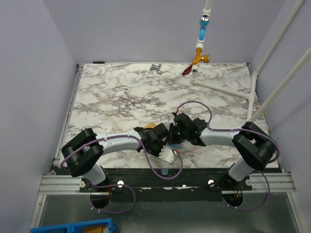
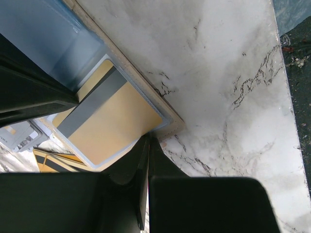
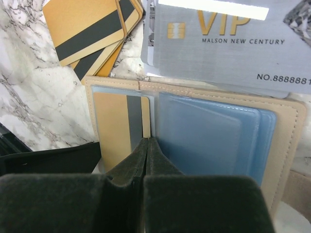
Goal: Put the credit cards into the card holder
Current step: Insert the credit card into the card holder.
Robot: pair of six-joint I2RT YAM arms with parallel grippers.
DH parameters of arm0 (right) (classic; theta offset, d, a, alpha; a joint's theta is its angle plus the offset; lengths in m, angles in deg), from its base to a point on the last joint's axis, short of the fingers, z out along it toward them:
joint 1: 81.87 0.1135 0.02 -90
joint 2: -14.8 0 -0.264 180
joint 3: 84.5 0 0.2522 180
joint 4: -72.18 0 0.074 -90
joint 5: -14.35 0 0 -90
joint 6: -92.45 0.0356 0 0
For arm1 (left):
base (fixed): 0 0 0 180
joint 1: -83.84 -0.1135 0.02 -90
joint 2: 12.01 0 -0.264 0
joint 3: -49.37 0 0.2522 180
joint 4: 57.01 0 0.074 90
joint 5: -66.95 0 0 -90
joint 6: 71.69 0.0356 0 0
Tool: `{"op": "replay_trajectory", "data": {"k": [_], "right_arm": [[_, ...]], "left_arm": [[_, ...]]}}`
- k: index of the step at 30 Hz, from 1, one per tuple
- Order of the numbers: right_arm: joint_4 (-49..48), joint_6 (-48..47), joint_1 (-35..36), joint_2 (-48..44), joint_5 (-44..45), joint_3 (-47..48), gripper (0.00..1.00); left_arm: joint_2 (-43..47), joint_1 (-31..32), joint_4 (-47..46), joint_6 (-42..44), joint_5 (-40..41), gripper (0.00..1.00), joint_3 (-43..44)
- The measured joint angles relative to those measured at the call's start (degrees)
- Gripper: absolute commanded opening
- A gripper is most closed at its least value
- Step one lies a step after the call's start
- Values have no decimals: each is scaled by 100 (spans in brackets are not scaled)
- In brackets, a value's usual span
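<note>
The card holder (image 3: 287,141) lies open on the marble, tan with clear blue sleeves (image 3: 209,136). A gold credit card with a grey stripe (image 3: 112,131) sits in its left sleeve, also seen from the left wrist (image 2: 116,121). My right gripper (image 3: 147,141) is shut, its tips on the holder's middle fold. My left gripper (image 2: 148,139) is shut too, with its tips at the holder's tan corner (image 2: 173,124); whether it pinches that edge is unclear. A silver VIP card (image 3: 228,43) and a fanned stack of gold cards (image 3: 87,29) lie just beyond the holder.
Both arms meet at the near middle of the marble table (image 1: 146,92). White pipes (image 1: 228,88) with a brass valve (image 1: 199,59) stand at the back right. A small metal piece (image 1: 155,68) lies at the back. A blue bin (image 1: 73,227) sits below the table's near edge.
</note>
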State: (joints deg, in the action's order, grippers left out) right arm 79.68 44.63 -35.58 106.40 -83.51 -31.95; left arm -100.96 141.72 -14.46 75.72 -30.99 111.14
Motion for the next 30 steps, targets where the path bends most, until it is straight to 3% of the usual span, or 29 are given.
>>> {"op": "replay_trajectory", "data": {"k": [16, 20, 26, 30], "right_arm": [[164, 2, 105, -269, -227, -114, 1], [492, 33, 144, -680, -221, -214, 11], [925, -42, 0, -874, -33, 101, 16], [1034, -192, -400, -846, 118, 549, 34]], "left_arm": [[44, -289, 153, 2, 13, 15, 31], [94, -474, 452, -26, 22, 24, 107], [345, -656, 992, -273, -107, 26, 531], [514, -686, 1322, -551, -433, 27, 907]]}}
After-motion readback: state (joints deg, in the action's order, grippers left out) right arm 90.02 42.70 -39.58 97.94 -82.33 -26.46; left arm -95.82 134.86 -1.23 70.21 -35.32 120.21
